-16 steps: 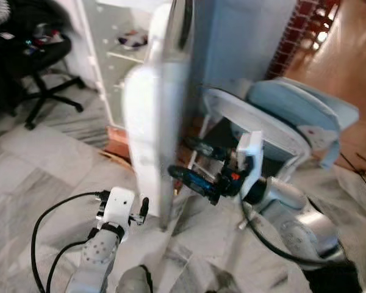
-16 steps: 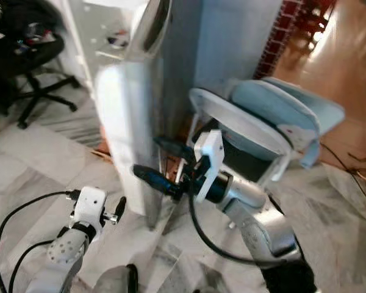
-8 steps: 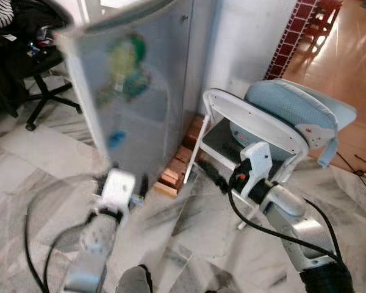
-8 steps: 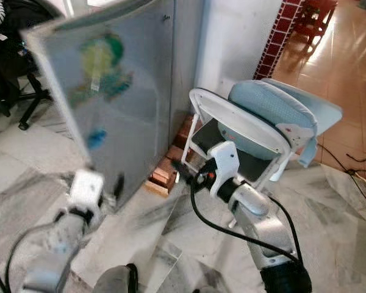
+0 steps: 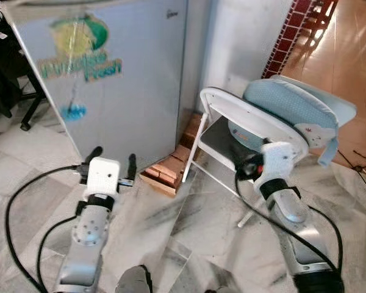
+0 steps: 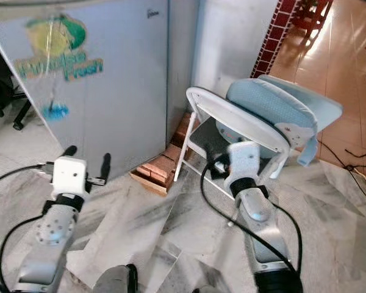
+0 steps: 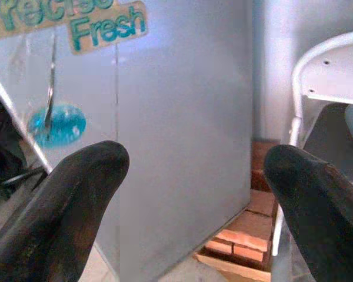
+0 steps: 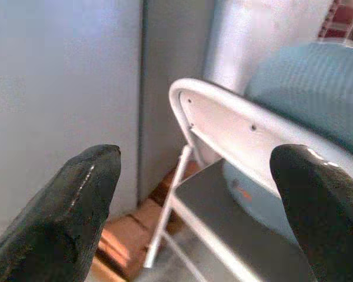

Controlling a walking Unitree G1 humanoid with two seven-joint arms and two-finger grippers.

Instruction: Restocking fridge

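The fridge [image 5: 119,85] is a smooth, flat-faced grey box with its door partly open, bearing a green-and-teal sticker [image 5: 79,58]; it stands on a veined marble floor [image 5: 189,244] beside a stack of rough bricks [image 5: 168,174]. The left gripper [image 5: 113,162] hovers just before the door's lower edge, black rounded fingers [image 7: 76,194] spread apart and empty. The right gripper [image 8: 194,194], fingers likewise apart, faces a white tubular folding chair [image 5: 244,122] with a blue padded seat [image 5: 296,110]. Open floor lies between the arms.
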